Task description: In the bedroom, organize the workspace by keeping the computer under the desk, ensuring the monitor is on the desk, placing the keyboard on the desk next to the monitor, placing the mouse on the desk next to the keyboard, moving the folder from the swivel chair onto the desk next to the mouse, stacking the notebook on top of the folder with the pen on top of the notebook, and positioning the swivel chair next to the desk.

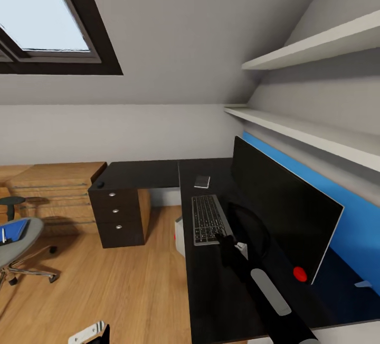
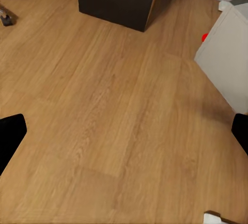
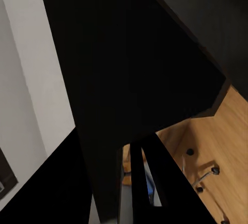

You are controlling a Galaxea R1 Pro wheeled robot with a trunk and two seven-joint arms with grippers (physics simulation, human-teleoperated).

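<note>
The black monitor (image 1: pixel 285 212) stands on the dark desk (image 1: pixel 211 291) along the blue wall panel. A grey keyboard (image 1: pixel 207 219) lies in front of it, and a small dark notebook (image 1: pixel 202 181) lies just beyond the keyboard. My right gripper (image 1: pixel 226 242) hovers at the keyboard's near right corner; its jaws are too dark to read. The white computer (image 1: pixel 179 235) sits on the floor under the desk edge, and its case (image 2: pixel 223 53) is also seen from the left wrist. The swivel chair (image 1: pixel 24 243) with the blue folder (image 1: pixel 15 229) stands far left. My left gripper (image 2: pixel 126 131) is open over bare floor.
A dark drawer unit (image 1: pixel 117 214) stands under the desk's left wing, with a wooden dresser (image 1: pixel 53 191) behind it. Two white shelves (image 1: pixel 306 132) jut out above the monitor. Open wooden floor (image 1: pixel 105 286) lies between the chair and the desk.
</note>
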